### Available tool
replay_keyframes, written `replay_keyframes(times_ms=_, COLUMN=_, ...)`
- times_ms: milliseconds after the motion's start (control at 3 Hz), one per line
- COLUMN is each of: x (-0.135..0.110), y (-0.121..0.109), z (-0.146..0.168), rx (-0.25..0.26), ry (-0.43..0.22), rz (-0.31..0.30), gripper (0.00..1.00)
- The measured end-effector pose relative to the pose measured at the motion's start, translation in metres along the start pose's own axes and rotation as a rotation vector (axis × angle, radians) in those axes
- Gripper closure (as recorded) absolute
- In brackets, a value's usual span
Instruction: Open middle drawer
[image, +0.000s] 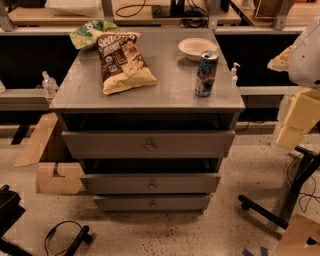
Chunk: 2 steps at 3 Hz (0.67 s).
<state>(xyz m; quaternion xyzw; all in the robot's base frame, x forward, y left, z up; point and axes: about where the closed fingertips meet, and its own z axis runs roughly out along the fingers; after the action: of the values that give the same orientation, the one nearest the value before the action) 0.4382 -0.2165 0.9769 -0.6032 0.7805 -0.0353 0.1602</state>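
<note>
The grey three-drawer cabinet (147, 90) stands in the middle of the camera view. The middle drawer (115, 183) has a wide flat grey front with a small round knob (151, 185) at its centre. A dark gap shows above its front. The taller top drawer front (100, 144) is above it and the slim bottom drawer front (125, 202) is below it. My gripper is in view. White and yellowish parts of my arm (307, 50) and gripper show at the right edge, well away from the drawers.
On the cabinet top lie a brown chip bag (122, 62), a green bag (90, 32), a white bowl (196, 48) and a can (206, 73). Cardboard pieces (55, 177) lie on the floor at left. A black wheeled stand (280, 212) is at right.
</note>
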Motion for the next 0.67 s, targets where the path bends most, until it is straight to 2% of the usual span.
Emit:
replay_keyframes(times_ms=333, x=0.000, y=0.000, z=0.000, rx=0.000, ry=0.000, rz=0.000, gripper=0.00)
replay_keyframes(times_ms=667, x=0.003, y=0.003, z=0.038, rx=0.022, ry=-0.052, rz=0.016, gripper=0.00)
